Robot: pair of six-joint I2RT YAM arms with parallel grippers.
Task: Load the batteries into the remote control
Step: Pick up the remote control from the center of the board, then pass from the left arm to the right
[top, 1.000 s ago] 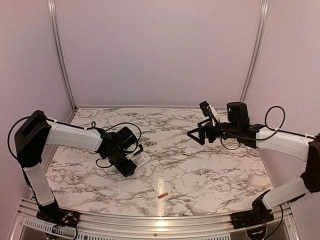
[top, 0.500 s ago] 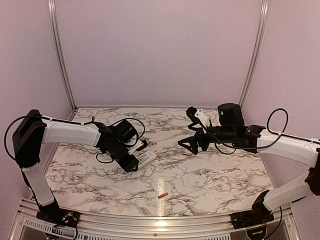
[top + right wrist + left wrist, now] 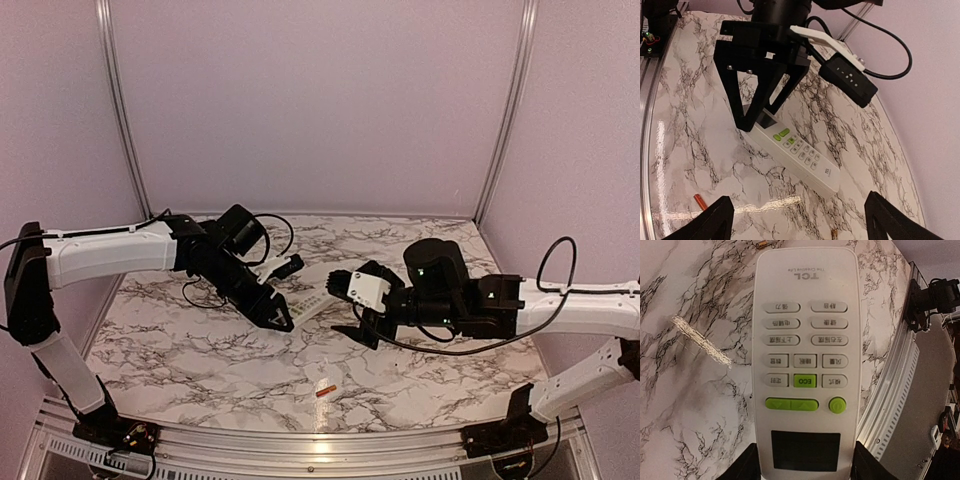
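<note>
The white remote control [image 3: 805,340] faces buttons-up, with green keys and a dark display. My left gripper [image 3: 805,467] is shut on its display end, a black finger on each long side. In the top view the remote control [image 3: 314,303] hangs well above the marble mid-table, ahead of the left gripper [image 3: 280,318]. My right gripper [image 3: 347,305] faces the remote's free end, open and apart from it. Its wrist view shows the remote control [image 3: 800,150] beyond the right gripper [image 3: 800,225]. The orange battery [image 3: 325,390] [image 3: 700,201] lies near the front. The gold battery [image 3: 834,233] [image 3: 761,244] lies past the free end.
The marble table [image 3: 430,375] has an aluminium rail [image 3: 320,447] along its near edge and pink walls on the other sides. The left arm's wrist camera and cable [image 3: 847,75] hang over the remote. A bright glare streak [image 3: 770,205] crosses the marble.
My left arm has carried the remote from the left side toward mid-table and turned it. My right gripper has swung leftward to face the remote's free end.
</note>
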